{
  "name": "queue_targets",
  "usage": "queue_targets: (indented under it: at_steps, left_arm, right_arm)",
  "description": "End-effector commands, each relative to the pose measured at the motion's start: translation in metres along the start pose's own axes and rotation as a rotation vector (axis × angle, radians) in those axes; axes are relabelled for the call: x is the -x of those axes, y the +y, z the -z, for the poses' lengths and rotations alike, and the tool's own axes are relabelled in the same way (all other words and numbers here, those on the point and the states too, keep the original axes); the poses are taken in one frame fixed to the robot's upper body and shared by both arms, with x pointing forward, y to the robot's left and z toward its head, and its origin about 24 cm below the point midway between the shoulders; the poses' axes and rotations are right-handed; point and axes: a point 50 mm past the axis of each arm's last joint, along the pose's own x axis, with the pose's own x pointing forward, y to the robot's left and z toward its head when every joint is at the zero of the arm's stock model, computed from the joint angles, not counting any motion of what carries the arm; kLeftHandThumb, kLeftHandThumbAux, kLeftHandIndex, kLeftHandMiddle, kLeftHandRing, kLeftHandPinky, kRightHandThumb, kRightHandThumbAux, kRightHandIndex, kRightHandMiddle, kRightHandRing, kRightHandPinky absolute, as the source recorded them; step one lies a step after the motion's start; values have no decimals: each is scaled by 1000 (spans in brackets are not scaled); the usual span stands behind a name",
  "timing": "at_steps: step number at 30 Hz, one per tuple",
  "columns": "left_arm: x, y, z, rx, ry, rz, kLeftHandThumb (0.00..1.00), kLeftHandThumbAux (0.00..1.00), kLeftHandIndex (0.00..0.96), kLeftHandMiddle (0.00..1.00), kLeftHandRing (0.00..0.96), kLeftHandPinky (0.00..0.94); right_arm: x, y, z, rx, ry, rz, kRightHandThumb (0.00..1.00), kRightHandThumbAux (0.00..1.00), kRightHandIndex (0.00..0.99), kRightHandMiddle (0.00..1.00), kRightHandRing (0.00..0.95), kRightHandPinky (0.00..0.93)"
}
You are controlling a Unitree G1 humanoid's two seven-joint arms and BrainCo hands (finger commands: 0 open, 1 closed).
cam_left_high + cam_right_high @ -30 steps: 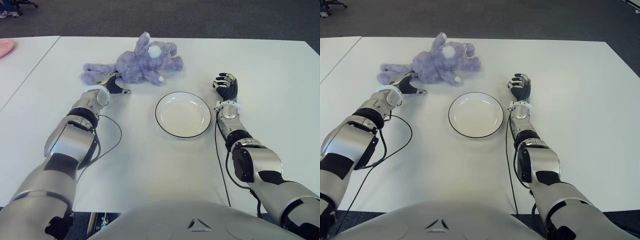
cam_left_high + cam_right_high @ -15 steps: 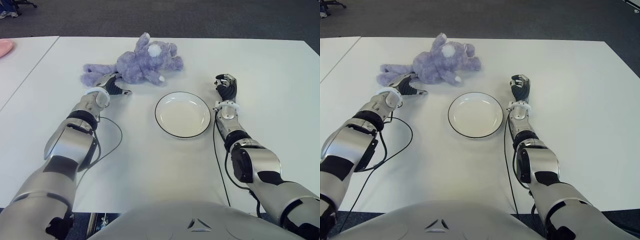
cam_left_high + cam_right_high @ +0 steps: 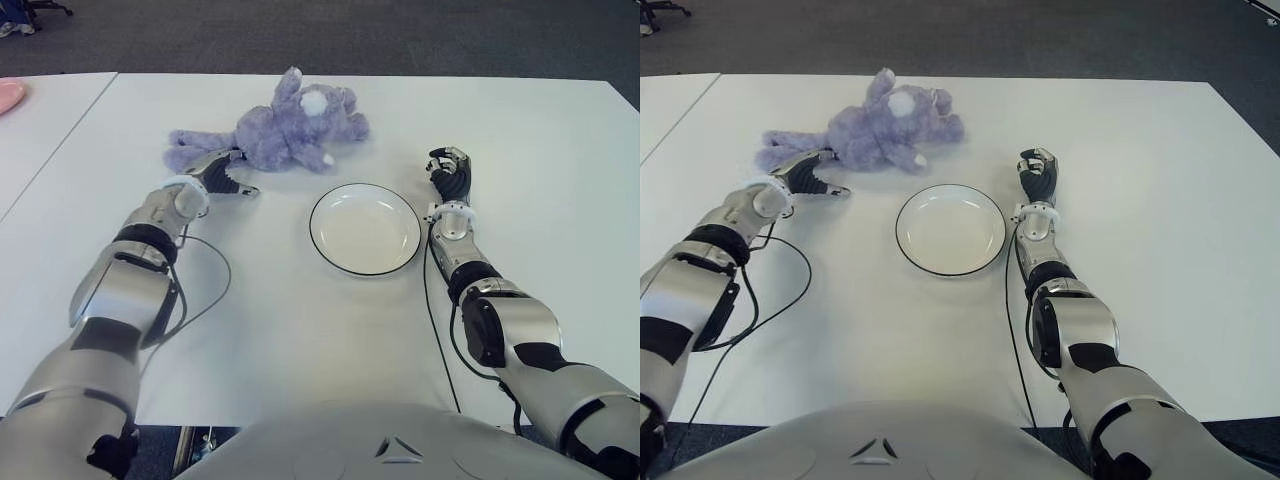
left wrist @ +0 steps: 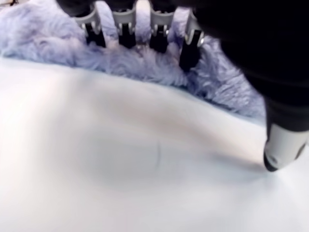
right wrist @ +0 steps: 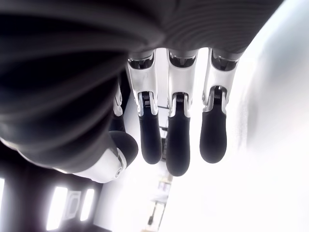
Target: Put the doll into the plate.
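Nearest to me, white table [image 3: 300, 330], bare in front. Next out, white plate [image 3: 365, 228] with dark rim, empty, centre of table. My right hand [image 3: 452, 176] shows just right of the plate, idle, fingers loosely hanging and holding nothing. My left hand [image 3: 222, 172] is out to the left of the plate, fingers spread wide, thumb [image 4: 280, 145] low near the table, fingertips [image 4: 126, 34] up against purple fur in the wrist view; nothing gripped yet. Farthest, purple plush bunny doll [image 3: 280, 132] lies on its side on the table beyond the plate, well apart from it, one limb stretched past my left hand. Pink plate [image 3: 10, 95] edge on the neighbouring table, far left.

Risks as I judge them: hand is only where the legs meet the body, so closing here may pinch loose fur and slip, or lift a floppy doll that drags or swings and knocks the plate. Pushing forward could shove it away.
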Motion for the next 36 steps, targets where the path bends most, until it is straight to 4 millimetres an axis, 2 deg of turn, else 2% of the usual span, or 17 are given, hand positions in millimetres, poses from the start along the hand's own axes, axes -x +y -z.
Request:
queue_targets:
  at_steps: [1,6,13,18,27,32,36]
  left_arm:
    - [26,-63,13,-33,-101,395,0,527,57,0,0,0]
    - [43,-45,9,-127,-279,514,0,510,42,0,0,0]
    - [52,-30,10,-186,-303,567,0,526,17,0,0,0]
    - [68,-25,10,-244,-338,574,0,518,2,0,0,0]
    - [105,2,-16,-274,-441,572,51,494,0,0,3,0]
    - [116,18,-34,-253,-468,588,91,478,0,0,14,0]
    - [120,23,-39,-238,-474,603,109,476,0,0,11,0]
  right_arm:
    - [70,10,85,105,344,-92,715,739,406,368,492,536]
    - [69,7,86,138,330,-79,713,740,403,384,480,492]
    - [70,6,87,163,339,-84,709,741,399,381,456,474]
    - [70,5,88,175,339,-89,710,741,399,370,450,484]
    - [69,4,88,189,340,-93,710,740,400,369,419,438]
    - [69,3,88,167,346,-89,712,741,400,349,412,425]
    - [68,3,88,159,349,-87,713,741,400,337,404,391]
